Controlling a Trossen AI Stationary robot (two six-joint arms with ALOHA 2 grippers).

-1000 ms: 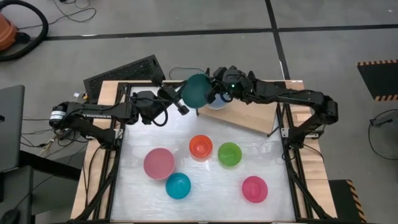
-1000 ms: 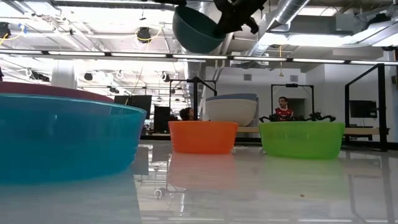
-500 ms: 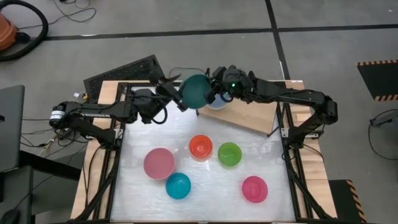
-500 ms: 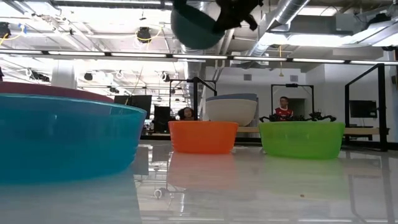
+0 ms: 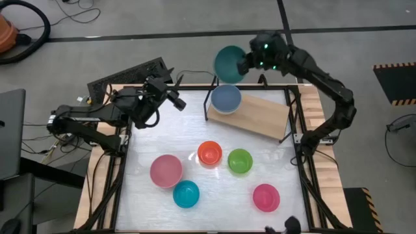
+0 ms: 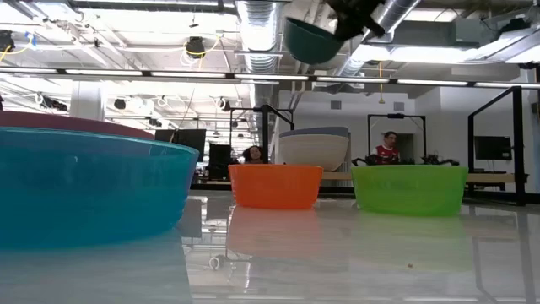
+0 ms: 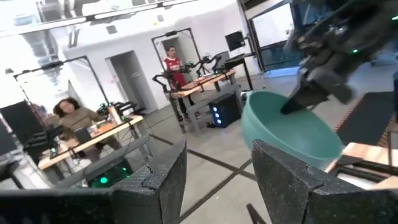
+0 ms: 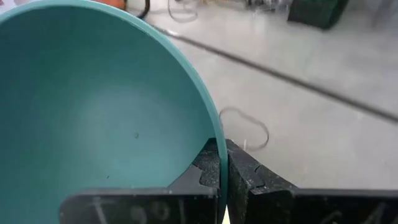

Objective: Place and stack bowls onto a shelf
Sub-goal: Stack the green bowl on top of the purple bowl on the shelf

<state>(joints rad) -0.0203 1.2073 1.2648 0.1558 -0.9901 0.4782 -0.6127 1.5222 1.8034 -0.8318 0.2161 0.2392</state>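
My right gripper point(image 5: 244, 63) is shut on the dark teal bowl point(image 5: 227, 63), high in the air just past the table's far edge and the shelf point(image 5: 263, 118). The bowl also shows in the low view point(image 6: 310, 40) and the left wrist view point(image 7: 287, 130). A pale white-blue bowl point(image 5: 225, 99) stands on the shelf's left end. My left gripper point(image 5: 170, 96) is open and empty, left of the shelf; its fingers are spread in its wrist view point(image 7: 217, 180). Orange point(image 5: 209, 153), green point(image 5: 240, 161), pale pink point(image 5: 166, 170), blue point(image 5: 186, 194) and pink point(image 5: 266, 197) bowls stand on the tabletop. My right gripper pinches the teal bowl's rim point(image 8: 216, 134), one finger inside the bowl and one outside. It comes at the bowl's right side, slanting down, from the table's right. The bowl is lifted clear, its opening upward and somewhat tilted.
The shelf lies aslant across the table's far right part, with bare wood to the right of the pale bowl. A black perforated panel point(image 5: 127, 75) lies at the far left corner. Black frame rails point(image 5: 300, 140) run along the table's sides. People sit in the room beyond.
My right gripper has carried the teal bowl from above the shelf's left end toward the far edge and to the right, still high. My left gripper, which was close beside the bowl, has drawn back toward the table's left and now stands apart from it.
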